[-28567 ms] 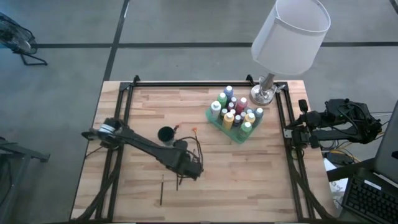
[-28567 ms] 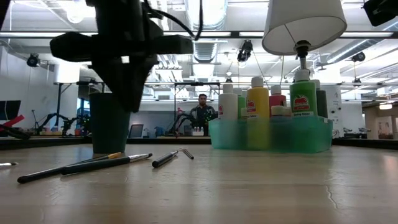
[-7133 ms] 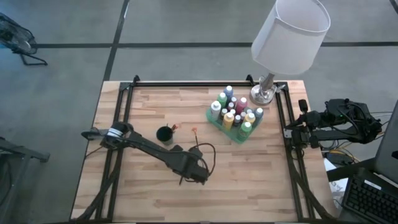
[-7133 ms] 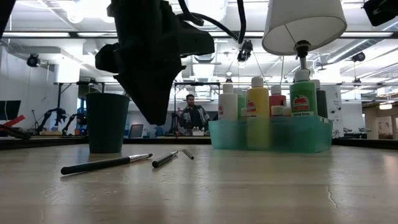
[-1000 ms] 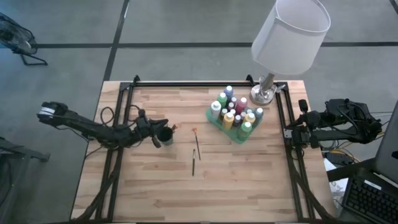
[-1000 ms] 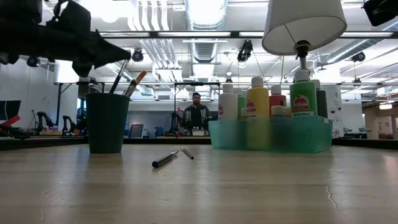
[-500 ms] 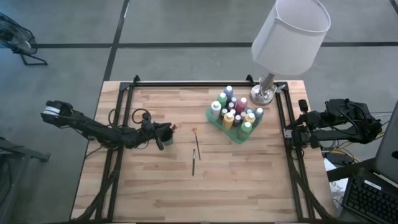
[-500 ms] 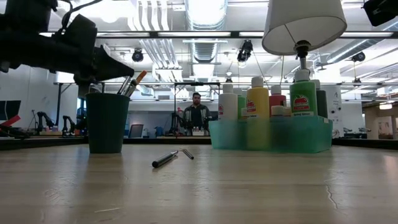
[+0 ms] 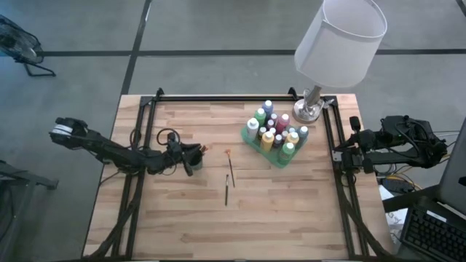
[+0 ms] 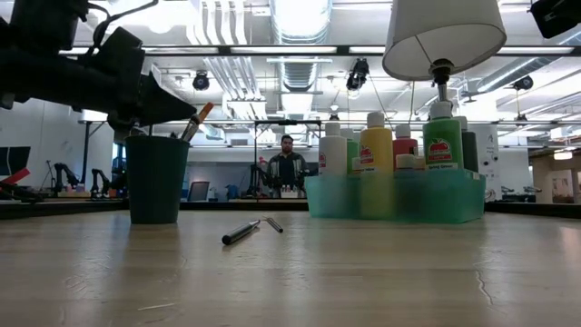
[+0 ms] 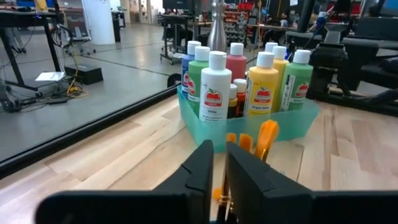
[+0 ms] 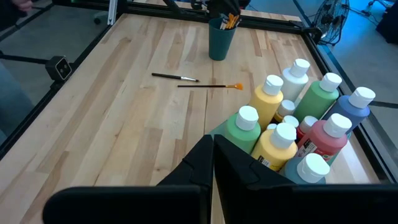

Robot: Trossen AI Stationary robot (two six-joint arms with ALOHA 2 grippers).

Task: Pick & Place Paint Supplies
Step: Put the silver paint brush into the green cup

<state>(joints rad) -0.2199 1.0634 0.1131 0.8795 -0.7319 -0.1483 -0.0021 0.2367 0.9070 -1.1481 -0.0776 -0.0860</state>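
Right now your left gripper (image 9: 191,156) hovers at the rim of the small dark green cup (image 10: 156,179), its jaws parted only by a narrow slit; whether they grip a handle you cannot tell. Several thin wooden-handled brushes (image 10: 194,121) stand in that cup, orange bristles up. Two more brushes lie on the wooden bench (image 9: 291,211) between the cup and the tray: a dark-handled brush (image 9: 226,190) and an orange-tipped brush (image 9: 231,167), just beside each other. The small paint bottles with white caps (image 9: 275,132) stand packed upright in the translucent green tray (image 10: 396,196), near the white-shaded lamp (image 9: 337,45). Your right gripper (image 12: 212,152) waits over the bench's right side with its jaws pressed together on nothing. A person (image 10: 286,170) sits in the room behind.
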